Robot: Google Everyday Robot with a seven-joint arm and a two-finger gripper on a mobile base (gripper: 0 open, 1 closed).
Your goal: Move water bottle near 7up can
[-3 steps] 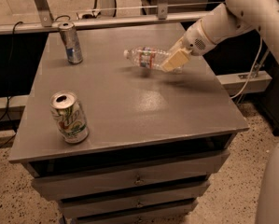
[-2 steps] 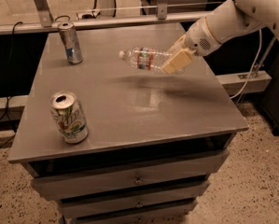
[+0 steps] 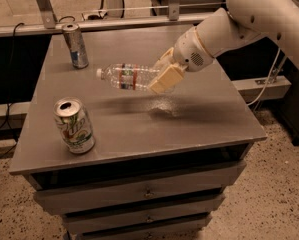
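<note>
The water bottle [image 3: 126, 77] is clear and ribbed, with a white cap pointing left and a red-and-blue label band. It hangs level in the air above the middle of the grey table [image 3: 199, 119]. My gripper [image 3: 164, 76] is shut on the bottle's base end, coming in from the right on the white arm. The 7up can [image 3: 74, 126], white and green with an open silver top, stands upright near the table's front left, below and to the left of the bottle.
A taller slim silver-blue can [image 3: 75, 45] stands at the table's back left corner. Drawers [image 3: 139, 194] run under the tabletop. Metal frame posts and cables stand behind the table. Speckled floor lies to the right.
My gripper has carried the water bottle leftward and toward the front, from the back right of the table to above its middle, closer to the 7up can.
</note>
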